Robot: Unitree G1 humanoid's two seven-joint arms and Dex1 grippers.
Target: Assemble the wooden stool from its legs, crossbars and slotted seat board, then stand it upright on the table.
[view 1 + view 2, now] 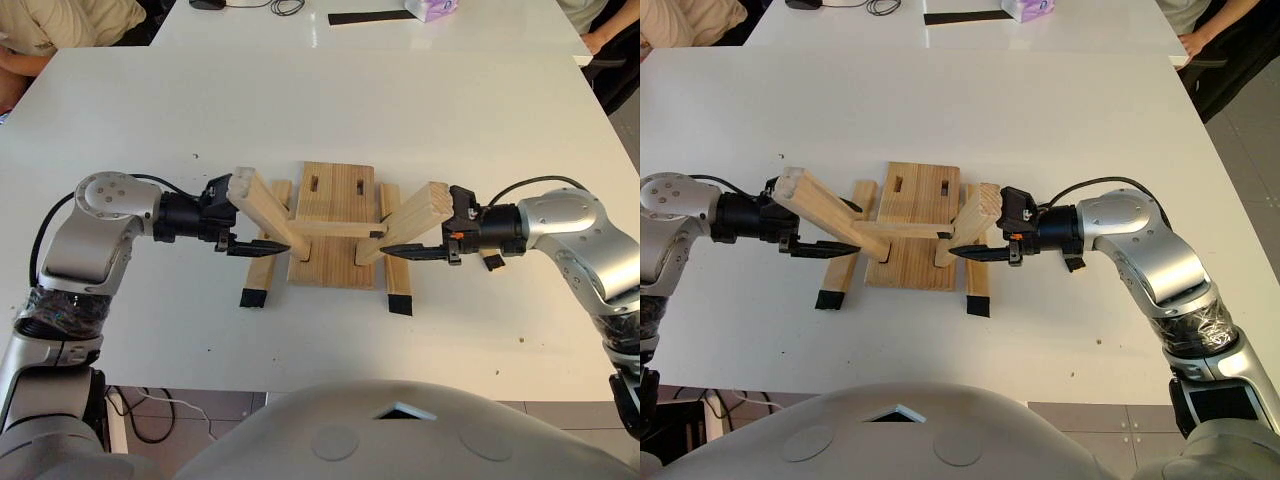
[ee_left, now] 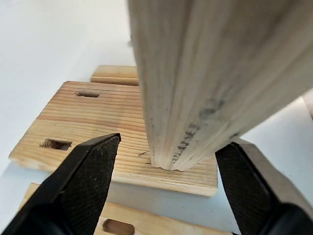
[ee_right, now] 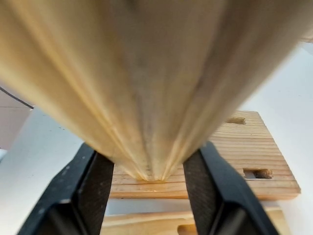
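My left claw [image 1: 268, 238]: open around tilted left leg [image 1: 262, 208]
My right claw [image 1: 400, 240]: grips tilted right leg [image 1: 417, 214]
Crossbar [image 1: 335, 229]: links both legs above seat board [image 1: 336, 188]

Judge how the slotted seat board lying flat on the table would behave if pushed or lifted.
The seat board looks like a thick solid wood slab, so probably rigid and sturdy. Lying flat on the smooth white table, it would likely slide rather than tip or roll. A sideways push would probably shift the loose legs lying close beside it.
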